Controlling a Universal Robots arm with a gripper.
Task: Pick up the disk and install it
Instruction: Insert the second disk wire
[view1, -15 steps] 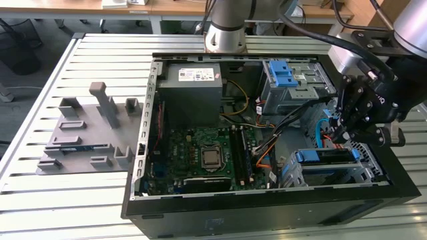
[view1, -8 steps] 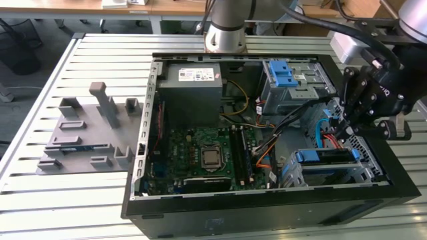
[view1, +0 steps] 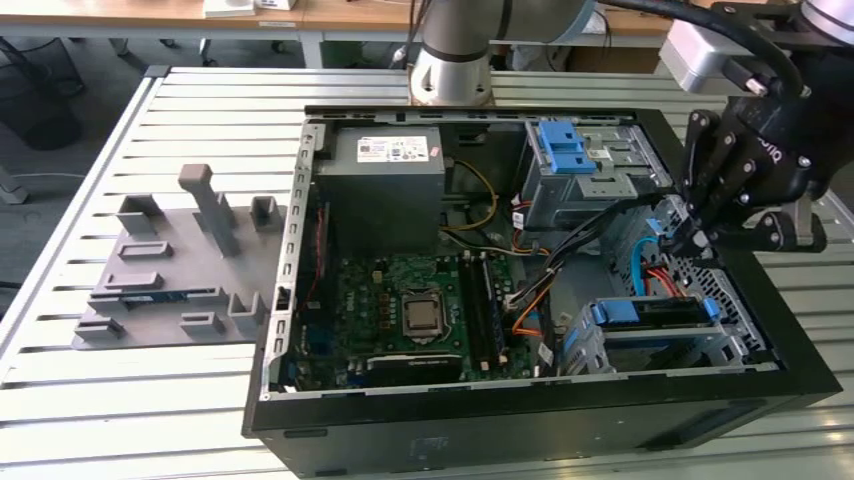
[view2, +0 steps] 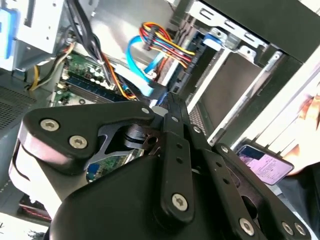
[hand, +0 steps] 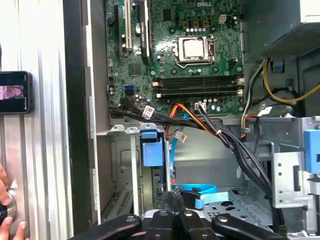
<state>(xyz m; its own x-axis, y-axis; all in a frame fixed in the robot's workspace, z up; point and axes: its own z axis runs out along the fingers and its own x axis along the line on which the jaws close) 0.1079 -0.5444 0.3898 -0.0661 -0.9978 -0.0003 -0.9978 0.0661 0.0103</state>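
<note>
The disk (view1: 653, 313), a flat drive in a blue plastic frame, lies in the metal cage at the near corner of the open computer case (view1: 747, 395), on the exterior view's right. In the first wrist view its blue frame end (hand: 152, 151) shows edge-on in the cage. My black gripper (view1: 686, 240) hangs inside the case just behind that cage, close to the side wall. Its fingers are shut together with nothing between them. In both wrist views the gripper (view2: 168, 98) (hand: 173, 193) has its tips just over a light blue flat cable (hand: 199, 192).
A grey power supply box (view1: 382, 176) and the green motherboard (view1: 411, 300) take up the case's other half. A blue latch (view1: 566, 150) tops the far drive cage. Cable bundles (hand: 220, 135) run past the gripper. A grey fixture plate (view1: 174, 275) lies outside. A phone (hand: 15, 92) and a hand (hand: 7, 216) are on the table.
</note>
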